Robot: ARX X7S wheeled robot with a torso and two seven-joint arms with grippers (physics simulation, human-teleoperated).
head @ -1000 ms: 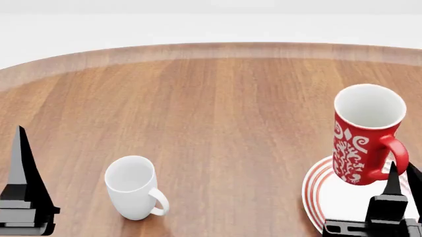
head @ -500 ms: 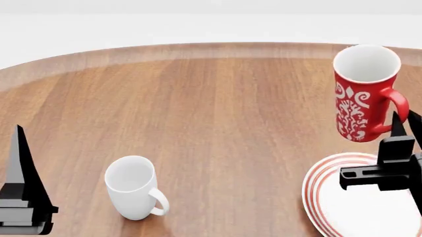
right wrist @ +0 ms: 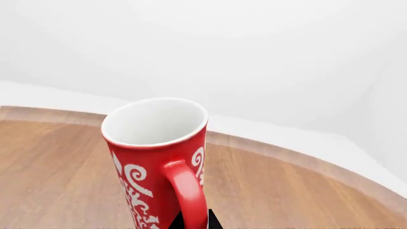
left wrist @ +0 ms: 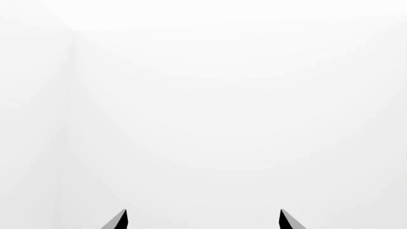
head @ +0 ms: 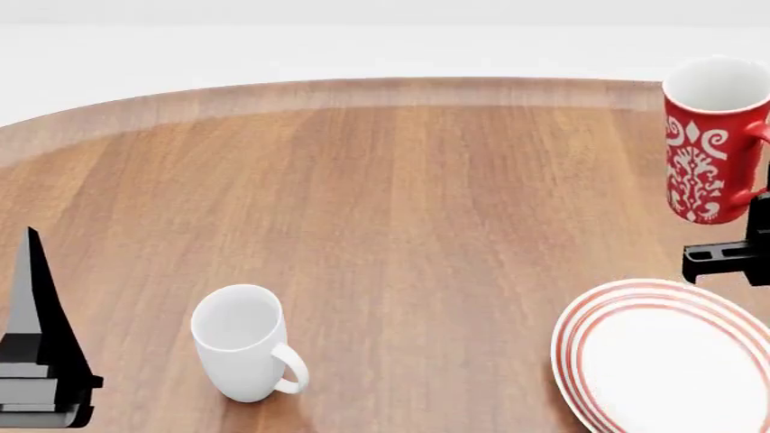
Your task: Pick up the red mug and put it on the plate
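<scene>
The red mug (head: pixel 712 144), with white swirls and a white inside, hangs upright in the air at the far right of the head view, beyond the far rim of the plate (head: pixel 578 352). My right gripper (head: pixel 760 200) is shut on its red loop handle. In the right wrist view the mug (right wrist: pixel 152 157) fills the foreground, and its handle (right wrist: pixel 188 193) runs down between the dark fingertips of the right gripper (right wrist: pixel 194 221). The white plate with red rings lies bare at the near right. My left gripper (head: pixel 34 248) stands open at the near left, holding nothing.
A plain white mug (head: pixel 241 341) stands upright on the round wooden table (head: pixel 398 198) at the near left, handle toward the right. The left wrist view shows only white background beyond the left gripper (left wrist: pixel 203 218). The table's far edge curves across the back.
The right gripper has carried the red mug up and to the right, from over the plate to beyond its far rim. The left arm has not moved.
</scene>
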